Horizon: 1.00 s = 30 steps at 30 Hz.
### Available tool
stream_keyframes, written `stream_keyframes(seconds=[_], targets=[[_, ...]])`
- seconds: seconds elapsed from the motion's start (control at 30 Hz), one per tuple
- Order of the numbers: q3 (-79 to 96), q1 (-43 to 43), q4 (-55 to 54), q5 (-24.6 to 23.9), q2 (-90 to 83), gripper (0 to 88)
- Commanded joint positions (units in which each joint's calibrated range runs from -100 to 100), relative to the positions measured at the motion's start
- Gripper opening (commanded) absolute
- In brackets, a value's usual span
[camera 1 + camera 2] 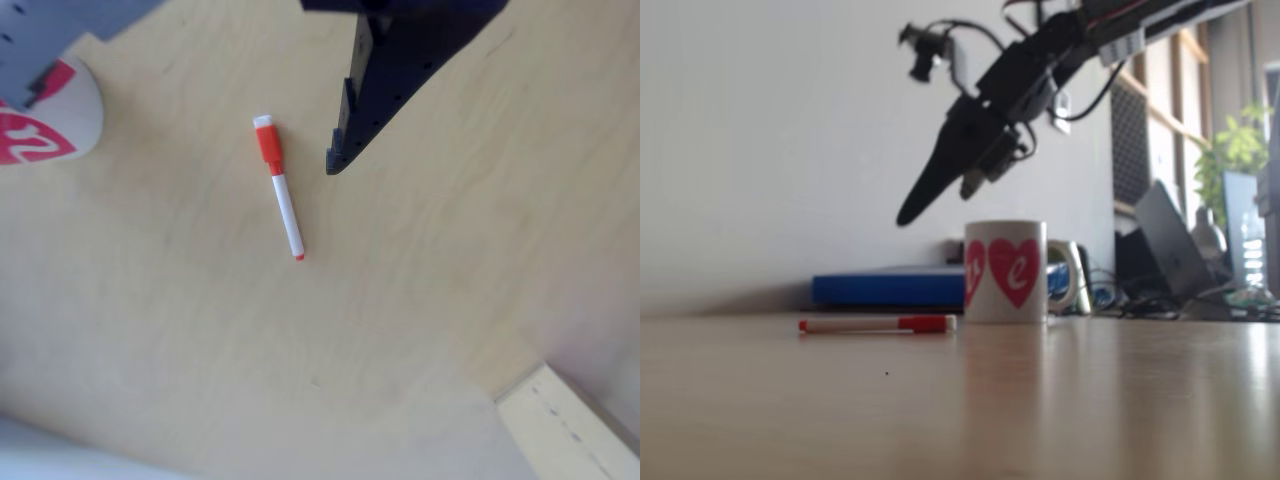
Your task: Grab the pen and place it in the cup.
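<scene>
Pen (279, 187) lies flat on the light wood desk (200, 350), nothing touching it. In the other view it runs nearly top to bottom: white-tipped red-orange cap up, white barrel below, small red plug at the lower end. In the fixed view the pen (877, 324) lies sideways just left of the cup, cap end toward the cup with a small gap, not touching as far as I can tell.

Cup (1006, 271) stands upright on the desk, white with red hearts, handle on its right side in the fixed view. In the other view only a slice of the cup (60, 125) shows at the upper left edge, well apart from the pen.

Tool (937, 198) is up in the air, clear of the desk, pointing down and to the left, above and slightly left of the cup in the fixed view. It holds nothing. A long dark finger (930, 185) and a shorter one behind it are separated at the tips, so jaws read as released. In the other view one dark finger (360, 120) comes in from the top edge, its tip just right of the pen cap.

Behind the cup in the fixed view: blue flat box (885, 288) against the wall; laptop (1175, 245) and plant (1230, 150) at far right.
</scene>
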Motion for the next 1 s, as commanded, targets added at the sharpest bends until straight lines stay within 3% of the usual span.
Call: stream_keyframes(seconds=[0.0,0.43,0.97], targets=[[-8.14,-0.42,-0.17,0.32,6.34,59.2],[-23.63,-4.25,0.01,3.21,19.36,58.6],[-42.28,-3.25,15.83,8.62,31.56,58.5]])
